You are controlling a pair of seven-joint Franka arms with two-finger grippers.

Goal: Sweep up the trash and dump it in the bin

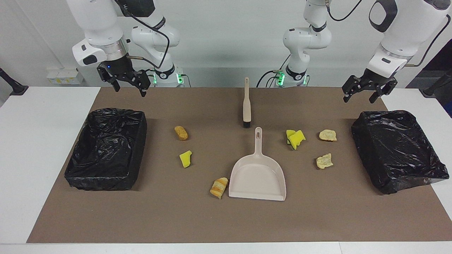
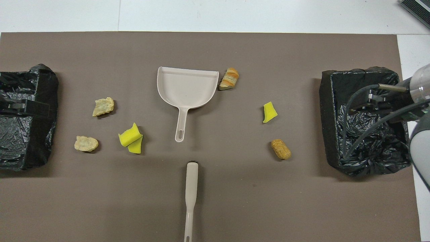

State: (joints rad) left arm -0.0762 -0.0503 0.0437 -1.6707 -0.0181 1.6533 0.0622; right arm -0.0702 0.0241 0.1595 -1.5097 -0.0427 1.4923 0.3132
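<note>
dustpan: beige, flat on the brown mat at mid-table; its long axis runs toward and away from the robots, handle pointing at the robots, open mouth pointing away from them
brush: beige with black bristles, in line with the dustpan handle and nearer to the robots; bristle end faces the dustpan, thin handle end points at the robots; a small gap separates it from the dustpan handle
croissant-like piece: golden, striped, just beside the dustpan's mouth corner toward the right arm's end; long axis slanted
single yellow sponge chunk: toward the right arm's end from the dustpan, well apart from it
brown nugget: oblong, nearer to the robots than the single sponge chunk, long axis slanted
yellow sponge pair: two chunks overlapping, beside the dustpan handle toward the left arm's end
pale lumps: one level with the sponge pair, one farther from the robots, both farther from the dustpan than the pair
bins: two trays lined with black bags, one at the right arm's end, one at the left arm's end, each well apart from the dustpan
right gripper: raised at its bin, about midway along the bin's length, fingers apart, holding nothing
left gripper: raised at its bin, about midway along the bin's length, fingers apart, holding nothing
</note>
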